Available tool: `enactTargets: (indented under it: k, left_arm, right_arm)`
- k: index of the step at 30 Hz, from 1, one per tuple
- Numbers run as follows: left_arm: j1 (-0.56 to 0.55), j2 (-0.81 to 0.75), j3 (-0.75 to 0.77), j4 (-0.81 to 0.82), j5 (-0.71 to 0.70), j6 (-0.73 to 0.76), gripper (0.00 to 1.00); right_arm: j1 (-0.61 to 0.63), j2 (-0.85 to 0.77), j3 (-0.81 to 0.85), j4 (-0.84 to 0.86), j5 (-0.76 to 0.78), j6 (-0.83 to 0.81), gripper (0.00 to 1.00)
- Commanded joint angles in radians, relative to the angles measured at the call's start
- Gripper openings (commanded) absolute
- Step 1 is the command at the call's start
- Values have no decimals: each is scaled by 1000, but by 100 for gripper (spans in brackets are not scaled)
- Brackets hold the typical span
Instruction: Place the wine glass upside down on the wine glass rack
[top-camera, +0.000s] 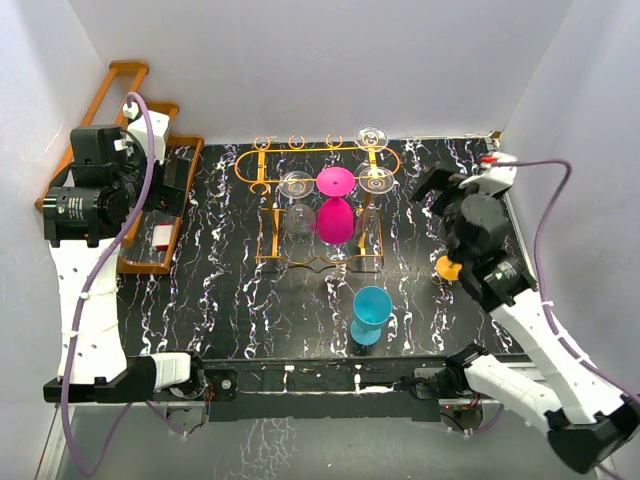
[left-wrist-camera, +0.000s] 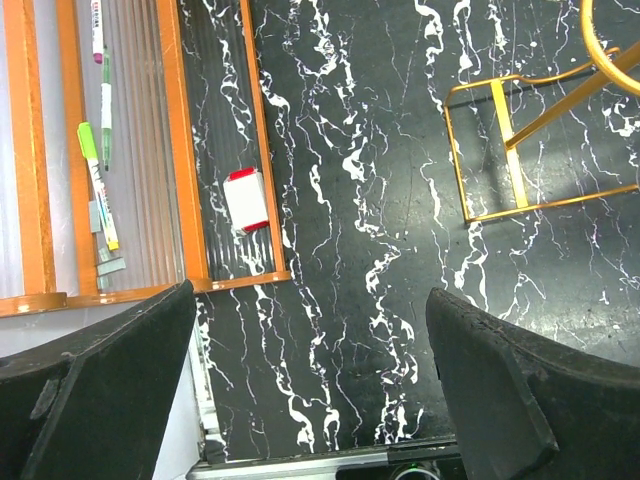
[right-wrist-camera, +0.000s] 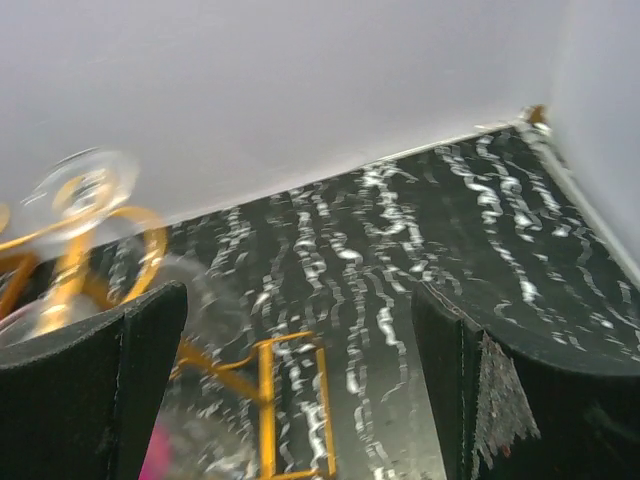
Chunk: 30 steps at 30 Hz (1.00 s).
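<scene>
Seen from my remote station: a black, white-veined marble table (left-wrist-camera: 350, 350) carries an orange wooden stepped rack (left-wrist-camera: 178, 150) at its left edge. It holds 1 white-and-red block (left-wrist-camera: 245, 200), a green-capped marker (left-wrist-camera: 98, 190) and 2 more markers (left-wrist-camera: 103, 100). White walls (top-camera: 330, 60) stand behind.

no legible text anywhere, faint print on the green-capped marker (left-wrist-camera: 97, 185), perhaps lettering, too small to read

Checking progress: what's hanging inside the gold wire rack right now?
A pink glass hangs upside down in the wine glass rack, a clear glass beside it. Two more clear feet sit at the right; their bowls are too faint to make out.
</scene>
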<state>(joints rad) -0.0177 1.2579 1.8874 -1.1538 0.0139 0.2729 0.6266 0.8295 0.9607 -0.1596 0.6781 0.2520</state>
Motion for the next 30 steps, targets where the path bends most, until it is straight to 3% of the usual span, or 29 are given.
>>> enactTargets:
  k: [1,5,7,8,9,10,12,19,30]
  left_arm:
    - [8,-15,25,-13,-18,11,97]
    - [13,-24,22,-15,-20,13,97]
    - [15,-25,7,-17,-14,15,97]
    - [15,-25,5,-24,2,21,97]
    - [15,-22,5,-41,39,29,97]
    - [14,-17,7,-72,82,39,97]
    - [15,4,19,-120,159,41,97]
    - [14,0,-30,-109,150,39,97]
    - [12,-5,-31,-115,213,37,97]
  right_arm:
    - [-320,30,60,35,-311,124,97]
    - [-508,94,104,-54,-471,156,91]
    - [-542,118,125,-141,-522,170,80]
    - [-543,118,130,-191,-527,165,69]
    - [-543,108,131,-233,-525,161,49]
    - [-543,100,136,-277,-520,156,36]
    - [-543,96,163,-392,-509,147,24]
    - [-542,91,194,-600,-493,113,26]
    - [-544,129,99,-536,-528,169,28]
